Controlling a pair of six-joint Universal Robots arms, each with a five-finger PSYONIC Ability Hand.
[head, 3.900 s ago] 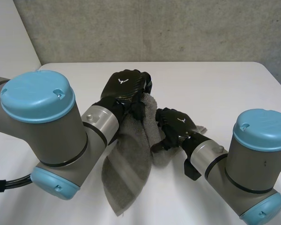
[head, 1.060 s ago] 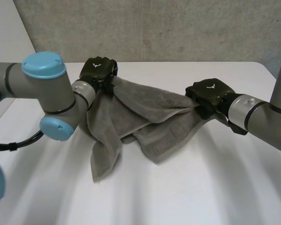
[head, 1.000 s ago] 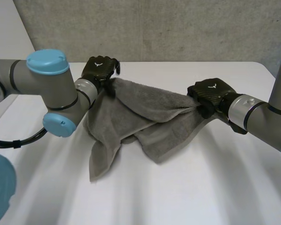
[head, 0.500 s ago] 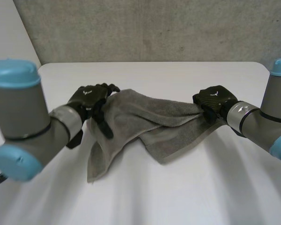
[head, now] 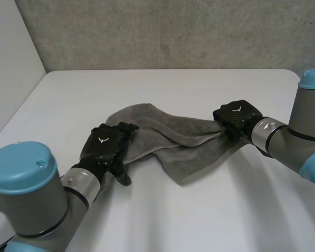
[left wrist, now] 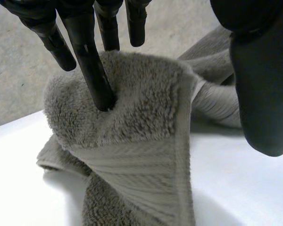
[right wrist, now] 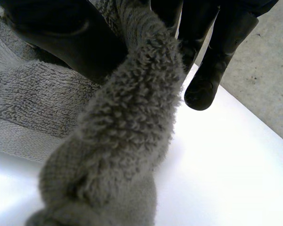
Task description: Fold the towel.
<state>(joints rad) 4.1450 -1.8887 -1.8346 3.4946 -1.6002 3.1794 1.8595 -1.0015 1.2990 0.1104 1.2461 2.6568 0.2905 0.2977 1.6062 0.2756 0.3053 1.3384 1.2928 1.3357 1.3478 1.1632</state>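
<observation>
So we've got the white table (head: 199, 220) with the grey towel (head: 189, 144) slumped across the middle, bunched up and sagging between the two hands, its near flap flat on the table. The left hand (head: 106, 149) sits low at the towel's left corner, open, with its fingers against the terry and the thumb off to the side. The right hand (head: 236, 118) clamps the opposite end as a rolled bunch between thumb and fingers. We reckon the left end has yet to be gripped so the towel can be stretched flat first. There's no proper fold yet.
</observation>
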